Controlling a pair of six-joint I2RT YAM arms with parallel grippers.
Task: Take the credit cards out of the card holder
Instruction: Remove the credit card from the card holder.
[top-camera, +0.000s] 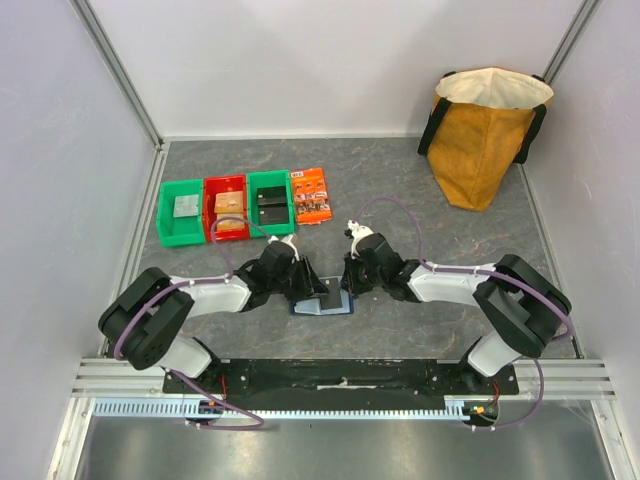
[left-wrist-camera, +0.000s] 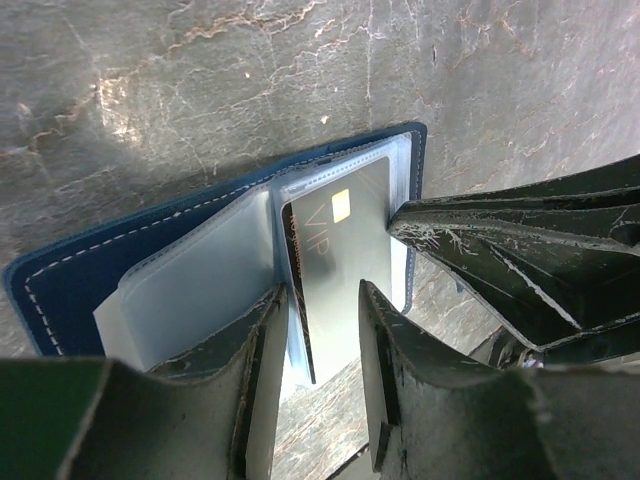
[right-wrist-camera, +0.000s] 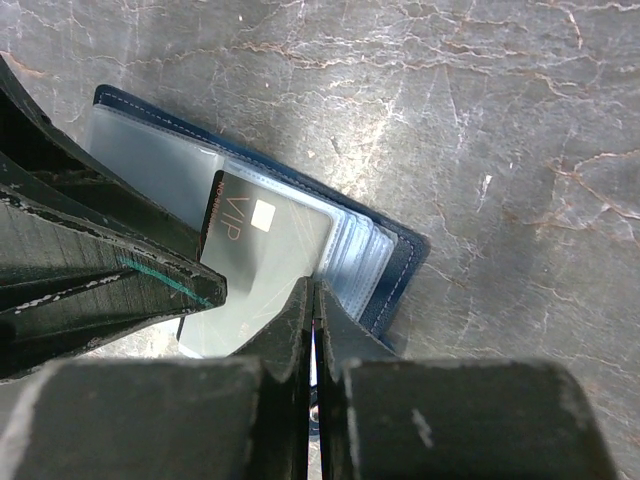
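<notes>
Left gripper (left-wrist-camera: 320, 298): spread, one finger on either side of the card (left-wrist-camera: 340, 265)
Right gripper (right-wrist-camera: 314, 292): pressed together, tips right at the card's edge, can't tell if it's actually nipping it
Card: dark, "VIP" plus a gold chip, tucked inside a clear sleeve (left-wrist-camera: 200, 290), one end poking out past it
Card holder (left-wrist-camera: 90, 275): navy, open flat on the desk (top-camera: 420, 190), between both grippers
</notes>
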